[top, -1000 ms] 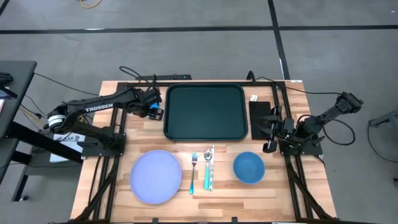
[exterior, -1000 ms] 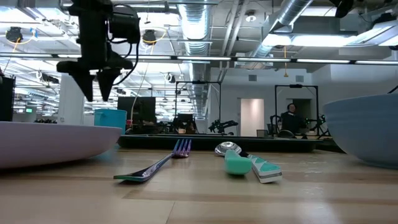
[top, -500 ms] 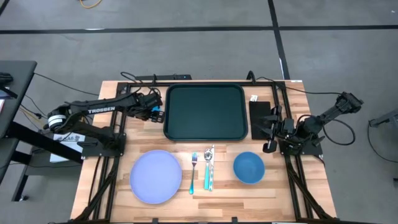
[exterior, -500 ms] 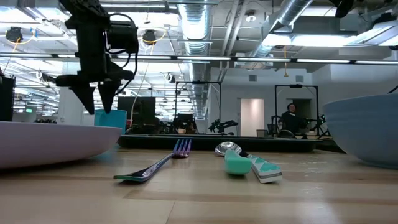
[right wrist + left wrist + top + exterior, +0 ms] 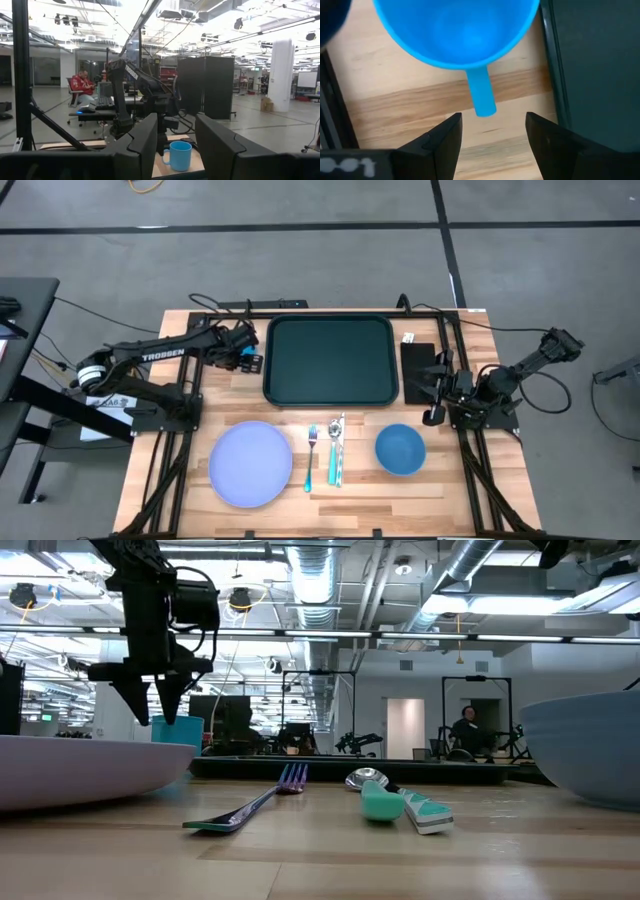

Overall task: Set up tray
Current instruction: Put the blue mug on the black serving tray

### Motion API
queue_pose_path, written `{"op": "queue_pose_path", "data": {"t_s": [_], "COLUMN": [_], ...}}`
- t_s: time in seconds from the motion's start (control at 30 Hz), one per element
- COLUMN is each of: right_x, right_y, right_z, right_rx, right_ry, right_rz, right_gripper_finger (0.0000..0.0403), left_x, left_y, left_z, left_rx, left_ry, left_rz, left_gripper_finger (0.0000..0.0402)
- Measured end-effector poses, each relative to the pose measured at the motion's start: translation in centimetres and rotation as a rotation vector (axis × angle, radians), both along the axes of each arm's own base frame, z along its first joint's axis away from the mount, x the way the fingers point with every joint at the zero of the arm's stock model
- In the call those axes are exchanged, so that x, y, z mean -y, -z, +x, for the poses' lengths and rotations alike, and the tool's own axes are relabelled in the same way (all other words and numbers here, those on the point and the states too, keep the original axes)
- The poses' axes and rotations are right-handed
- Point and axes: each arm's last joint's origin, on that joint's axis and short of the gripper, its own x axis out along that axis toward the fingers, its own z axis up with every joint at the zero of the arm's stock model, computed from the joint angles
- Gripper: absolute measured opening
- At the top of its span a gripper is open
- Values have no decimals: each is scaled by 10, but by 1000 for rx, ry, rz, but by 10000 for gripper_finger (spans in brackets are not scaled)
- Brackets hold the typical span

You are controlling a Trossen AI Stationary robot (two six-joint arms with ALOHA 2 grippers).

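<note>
The dark green tray (image 5: 331, 360) lies at the table's far middle. Just left of it a blue cup (image 5: 455, 30) stands upright on the wood, its handle (image 5: 481, 92) pointing toward the near edge. My left gripper (image 5: 492, 135) hangs open above the handle, fingers pointing down and clear of the cup; the low view shows it (image 5: 150, 710) just over the cup's rim (image 5: 178, 724). My right gripper (image 5: 175, 142) waits open at the table's right side, raised and facing the cup (image 5: 179, 155), with nothing between its fingers.
Near the front edge lie a lavender plate (image 5: 250, 463), a fork (image 5: 311, 455), a spoon (image 5: 337, 448) and a blue bowl (image 5: 400, 449). A flat black rectangle (image 5: 419, 364) sits right of the tray. A person sits in the room beyond the table.
My left gripper has sunk toward the blue cup, still open and pointing down. The cup has stayed where it stood.
</note>
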Motion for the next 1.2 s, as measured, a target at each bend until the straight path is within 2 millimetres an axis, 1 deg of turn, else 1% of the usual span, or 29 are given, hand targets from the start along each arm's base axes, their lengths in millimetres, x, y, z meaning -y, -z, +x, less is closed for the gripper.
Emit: {"op": "queue_pose_path", "data": {"t_s": [0.27,0.5,0.63,1.03,1.2], "right_x": [0,0,0,0,0], "right_y": [0,0,0,0,0], "right_z": [0,0,0,0,0], "right_rx": [0,0,0,-1,-1], "right_ry": [0,0,0,1,1], "right_rz": [0,0,0,-1,-1], "right_gripper_finger": [123,123,123,123,123], "left_x": [-4,-9,-10,-17,-17], "left_y": [1,22,29,28,28], "left_z": [3,12,14,9,9], "left_rx": [19,-59,-108,-102,-93], "left_ry": [14,52,78,50,54], "left_rz": [19,-48,-59,-51,-67], "left_gripper_finger": [206,206,206,206,206]}}
